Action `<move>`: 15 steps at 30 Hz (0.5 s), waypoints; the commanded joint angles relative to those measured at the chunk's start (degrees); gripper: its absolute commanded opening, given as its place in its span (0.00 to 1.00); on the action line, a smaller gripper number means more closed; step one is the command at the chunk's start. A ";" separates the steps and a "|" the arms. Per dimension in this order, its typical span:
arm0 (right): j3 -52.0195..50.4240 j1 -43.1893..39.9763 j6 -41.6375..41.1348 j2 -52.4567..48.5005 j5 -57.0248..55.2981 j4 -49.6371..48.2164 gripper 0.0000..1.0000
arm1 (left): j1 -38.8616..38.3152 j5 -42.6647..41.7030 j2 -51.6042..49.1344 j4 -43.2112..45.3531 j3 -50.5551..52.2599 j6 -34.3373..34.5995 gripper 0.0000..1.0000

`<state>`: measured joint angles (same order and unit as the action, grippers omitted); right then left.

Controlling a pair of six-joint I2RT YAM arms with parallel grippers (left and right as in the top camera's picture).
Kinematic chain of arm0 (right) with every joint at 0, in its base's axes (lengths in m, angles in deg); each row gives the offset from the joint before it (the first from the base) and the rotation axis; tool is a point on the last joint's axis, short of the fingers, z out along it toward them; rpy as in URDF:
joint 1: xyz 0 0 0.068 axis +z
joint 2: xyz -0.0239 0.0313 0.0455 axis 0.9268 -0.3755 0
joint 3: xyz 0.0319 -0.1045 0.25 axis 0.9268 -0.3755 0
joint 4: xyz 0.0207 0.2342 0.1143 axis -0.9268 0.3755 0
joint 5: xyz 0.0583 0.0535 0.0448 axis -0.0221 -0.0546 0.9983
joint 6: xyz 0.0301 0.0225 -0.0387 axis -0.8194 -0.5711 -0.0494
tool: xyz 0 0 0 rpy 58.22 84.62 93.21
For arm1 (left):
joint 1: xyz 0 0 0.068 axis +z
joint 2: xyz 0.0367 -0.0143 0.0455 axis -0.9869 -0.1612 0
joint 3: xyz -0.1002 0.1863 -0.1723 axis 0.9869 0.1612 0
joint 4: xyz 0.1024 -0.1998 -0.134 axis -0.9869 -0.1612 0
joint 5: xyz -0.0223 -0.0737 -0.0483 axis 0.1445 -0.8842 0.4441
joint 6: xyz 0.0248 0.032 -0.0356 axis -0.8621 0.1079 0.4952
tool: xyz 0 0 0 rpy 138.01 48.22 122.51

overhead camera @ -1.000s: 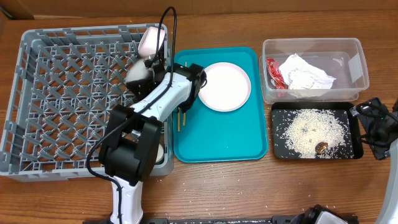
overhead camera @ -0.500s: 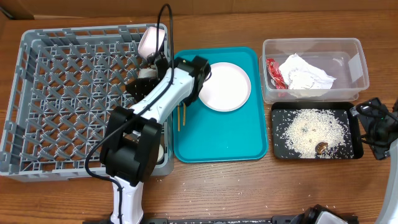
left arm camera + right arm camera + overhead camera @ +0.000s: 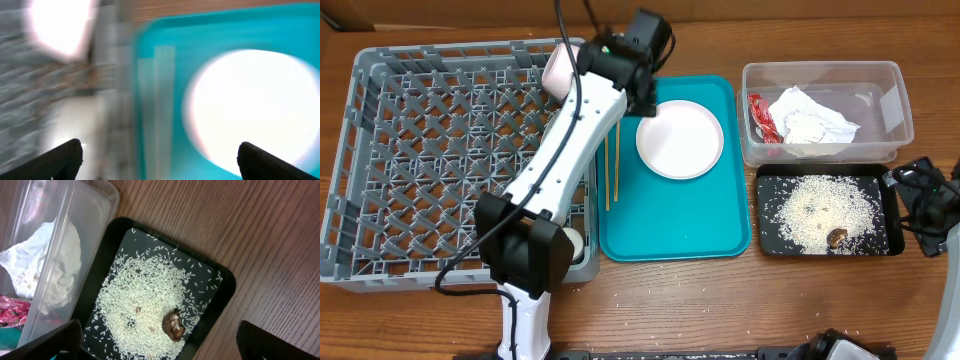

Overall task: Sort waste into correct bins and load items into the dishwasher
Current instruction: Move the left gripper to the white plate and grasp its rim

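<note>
My left gripper (image 3: 640, 92) hangs open and empty over the far left corner of the teal tray (image 3: 720, 225); its view is blurred. Between its fingers lie the chopsticks (image 3: 155, 100), the round pale plate (image 3: 250, 105) to their right. In the overhead view the plate (image 3: 680, 138) and chopsticks (image 3: 611, 170) lie on the tray. The grey dishwasher rack (image 3: 380, 150) holds a pale bowl (image 3: 561, 66) in its far right corner and a small white cup (image 3: 580, 243) at its near right corner. My right gripper (image 3: 160, 345) stands open above the black tray (image 3: 115, 245) of rice (image 3: 145, 300) and the brown lump (image 3: 172, 326).
The clear tub (image 3: 880, 95) behind the black tray (image 3: 890, 215) holds the red wrapper (image 3: 760, 115) and the white napkin (image 3: 810, 118). Loose rice grains (image 3: 670, 262) lie on the wooden table in front of the teal tray. My left arm stretches across the rack's right side.
My left gripper has opened and swung from above the rack's right side toward the back, over the teal tray's far corner. The chopsticks now show more fully. The right arm is still.
</note>
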<state>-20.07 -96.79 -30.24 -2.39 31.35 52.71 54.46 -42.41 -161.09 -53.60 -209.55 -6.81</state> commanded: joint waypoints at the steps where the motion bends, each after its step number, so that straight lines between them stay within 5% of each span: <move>1: 0.59 -0.22 0.42 0.13 0.04 -0.26 1.00 | -0.46 -24.70 -0.28 0.68 -3.87 -7.06 1.00; 15: 0.59 -0.22 0.42 0.13 0.04 -0.26 1.00 | -2.32 -13.84 -0.28 10.54 16.90 19.87 0.70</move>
<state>-20.07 -96.81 -30.19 -2.39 31.35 52.73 52.38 -59.85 -161.13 -44.42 -196.87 5.02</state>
